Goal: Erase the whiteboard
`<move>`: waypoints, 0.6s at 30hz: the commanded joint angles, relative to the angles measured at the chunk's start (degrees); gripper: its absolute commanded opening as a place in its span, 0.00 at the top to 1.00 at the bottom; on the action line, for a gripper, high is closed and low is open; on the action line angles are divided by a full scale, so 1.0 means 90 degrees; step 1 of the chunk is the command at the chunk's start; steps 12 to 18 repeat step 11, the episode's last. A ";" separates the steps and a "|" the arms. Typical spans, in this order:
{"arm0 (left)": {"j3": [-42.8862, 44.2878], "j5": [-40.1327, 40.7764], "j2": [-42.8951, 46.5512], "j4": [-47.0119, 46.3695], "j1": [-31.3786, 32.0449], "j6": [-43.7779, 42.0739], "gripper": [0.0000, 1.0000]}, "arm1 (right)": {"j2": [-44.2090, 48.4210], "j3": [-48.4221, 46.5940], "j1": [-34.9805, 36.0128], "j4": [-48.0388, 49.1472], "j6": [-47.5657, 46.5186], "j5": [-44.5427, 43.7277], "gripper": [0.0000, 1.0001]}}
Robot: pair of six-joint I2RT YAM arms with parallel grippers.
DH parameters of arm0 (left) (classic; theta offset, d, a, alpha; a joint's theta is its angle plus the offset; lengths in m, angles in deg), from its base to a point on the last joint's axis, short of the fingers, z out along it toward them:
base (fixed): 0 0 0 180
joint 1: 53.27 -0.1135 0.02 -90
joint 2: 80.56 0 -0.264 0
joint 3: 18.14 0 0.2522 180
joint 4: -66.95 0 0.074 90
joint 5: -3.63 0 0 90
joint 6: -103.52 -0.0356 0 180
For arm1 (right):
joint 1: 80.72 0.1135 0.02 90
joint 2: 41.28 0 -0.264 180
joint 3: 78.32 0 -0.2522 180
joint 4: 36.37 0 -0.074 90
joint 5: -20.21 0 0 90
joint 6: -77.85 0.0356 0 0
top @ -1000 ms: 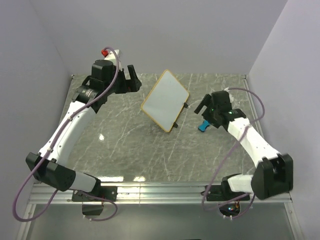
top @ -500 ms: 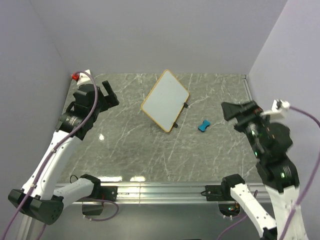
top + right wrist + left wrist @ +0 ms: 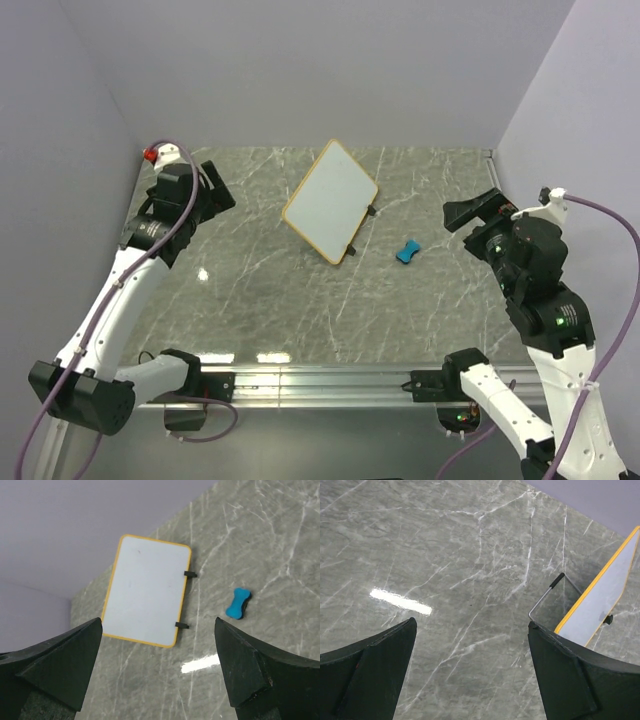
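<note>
The whiteboard (image 3: 330, 200) lies tilted like a diamond at the back middle of the grey marble table, its face blank white inside a yellow frame, with two small black feet on its right edge. It also shows in the right wrist view (image 3: 147, 590), and its edge shows in the left wrist view (image 3: 600, 597). A small blue bone-shaped eraser (image 3: 407, 250) lies on the table right of the board, and shows in the right wrist view too (image 3: 238, 603). My left gripper (image 3: 222, 190) is open and empty, raised well left of the board. My right gripper (image 3: 458, 215) is open and empty, raised right of the eraser.
Plain lilac walls close off the left, back and right sides of the table (image 3: 250, 290). A metal rail (image 3: 320, 380) runs along the near edge by the arm bases. A thin wire stand (image 3: 547, 592) sticks out beside the board.
Both arms have pulled back from the board, the right one also up and the left one slightly down. The right gripper, which was at the eraser, has withdrawn to the right. The eraser lies free on the table.
</note>
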 commanded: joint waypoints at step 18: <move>0.0460 0.0040 -0.0144 -0.0365 -0.0221 -0.0200 0.00 | 0.0191 0.0042 0.0015 0.0210 -0.0508 -0.0064 0.00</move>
